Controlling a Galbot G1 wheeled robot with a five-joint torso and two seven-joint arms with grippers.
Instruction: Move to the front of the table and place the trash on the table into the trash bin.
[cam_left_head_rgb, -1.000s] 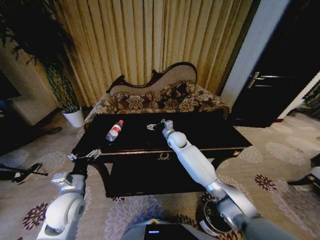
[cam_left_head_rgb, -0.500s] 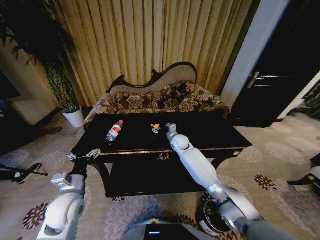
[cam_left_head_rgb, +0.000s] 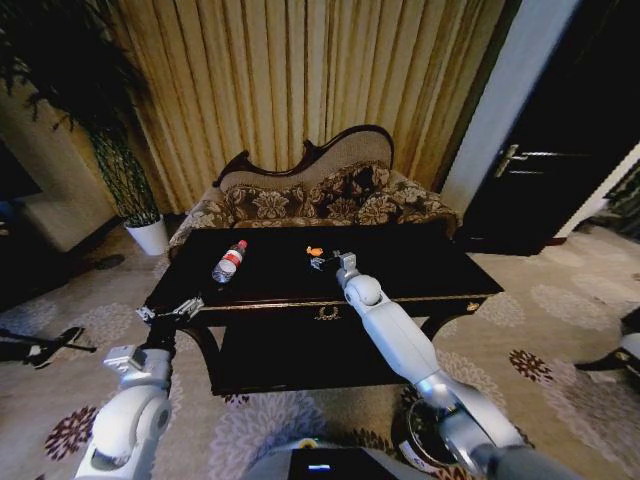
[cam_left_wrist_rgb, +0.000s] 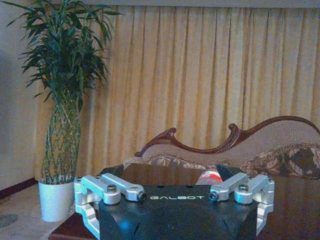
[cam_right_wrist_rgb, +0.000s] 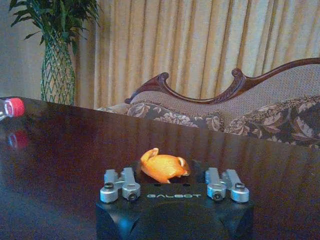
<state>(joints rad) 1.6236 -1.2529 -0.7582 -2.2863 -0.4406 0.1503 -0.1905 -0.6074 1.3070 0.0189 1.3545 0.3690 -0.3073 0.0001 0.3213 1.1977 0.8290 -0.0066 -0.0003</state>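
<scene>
- Head view: the dark counter (cam_left_head_rgb: 420, 262) stands before the patterned sofa (cam_left_head_rgb: 320, 200). The right end effector (cam_left_head_rgb: 322, 262) reaches over the counter top, next to the orange scrap (cam_left_head_rgb: 314, 251); its fingers are closing, with the scrap between them. The clear bottle (cam_left_head_rgb: 229, 261) lies on its side toward the counter's left end. The left end effector (cam_left_head_rgb: 170, 310) hangs at the counter's front left corner, released and empty. The trash bin (cam_left_head_rgb: 425, 432) sits on the carpet at lower right, partly hidden by the right arm.
- Left wrist view: the left end effector (cam_left_wrist_rgb: 175, 197) is spread wide; the bottle's red label (cam_left_wrist_rgb: 210, 176) shows beyond it, and a potted plant (cam_left_wrist_rgb: 62, 100) stands nearby.
- Right wrist view: the orange scrap (cam_right_wrist_rgb: 162, 167) lies on the glossy counter (cam_right_wrist_rgb: 70, 145) just ahead of the closing right end effector (cam_right_wrist_rgb: 175, 187), between its finger bases. The bottle's red cap (cam_right_wrist_rgb: 15, 106) shows at the far edge.
</scene>
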